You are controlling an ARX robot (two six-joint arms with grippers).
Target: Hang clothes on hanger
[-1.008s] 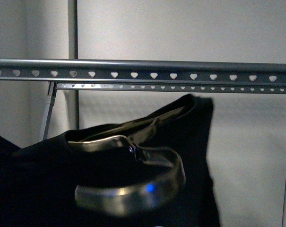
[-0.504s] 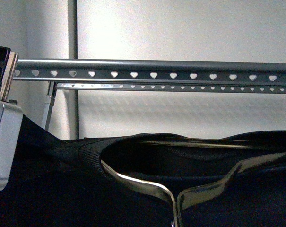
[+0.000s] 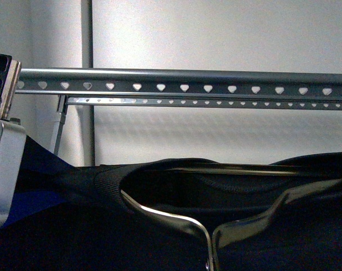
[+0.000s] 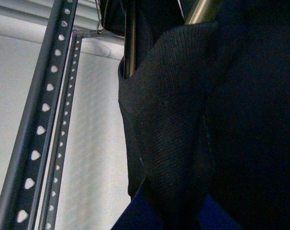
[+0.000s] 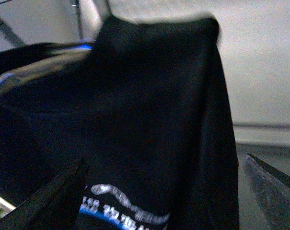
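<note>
Front view: a long grey metal rail punched with heart-shaped holes [image 3: 185,84] runs left to right across the upper field. A thinner punched grey bar [image 3: 216,103] lies just behind and below it. The black short-sleeved T-shirt [image 3: 159,237] fills the low near field, below the rail and apart from it, not hung on it. Its ribbed collar opens toward the camera. A flat, shiny metal hanger [image 3: 171,219] sits inside the collar, with its stem at the bottom edge.

Left gripper [image 3: 2,84]: seen edge-on at far left, above a silver housing [image 3: 4,169], level with the rail's left end. Shirt fabric rises just beside the housing. Finger spacing: narrow. The left wrist view shows collar rib, hanger rod and rail, and both fingertips at the bottom edge, with shirt fabric between them.

Right gripper [image 5: 165,163]: two dark fingers spread wide, one on each side of the hanging shirt body, nothing clamped. Whether either finger touches cloth is unclear. The white print and blue stripe, blurred, sit low on the shirt between the fingers.
</note>
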